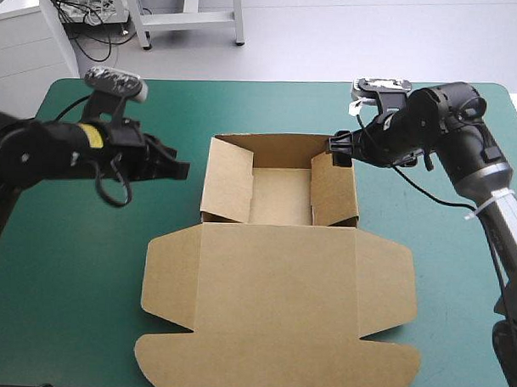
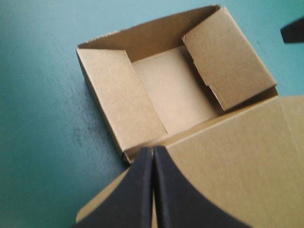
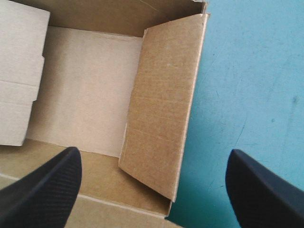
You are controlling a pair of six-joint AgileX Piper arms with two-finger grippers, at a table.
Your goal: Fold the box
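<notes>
Mid-table, a little toward the far side: brown box (image 1: 278,245), partly made. Shows a tray (image 1: 281,198) already up at its far end, with the far wall and both side walls raised. Has the left side panel (image 1: 227,186) and the right side panel (image 1: 333,192) folded inward but leaning into the hollow, not flush against the walls; reads as not fully tucked. Has the lid (image 1: 277,283) lying flat on the teal-green cover (image 1: 69,272), reaching toward the near edge, with its wings and front flap spread out unfolded. Leaves, by the look of it, pressing those two panels home and perhaps creasing the lid's flaps.

Left of the tray, apart from its wall: left gripper (image 1: 179,168), fingers pressed together into one point, holding nothing, aimed at the box. At the tray's far right corner: right gripper (image 1: 340,150), fingers spread wide and empty, straddling the right side panel in its own wrist view, one finger over the board, the other over the cover outside. Contact with the board not clear.
</notes>
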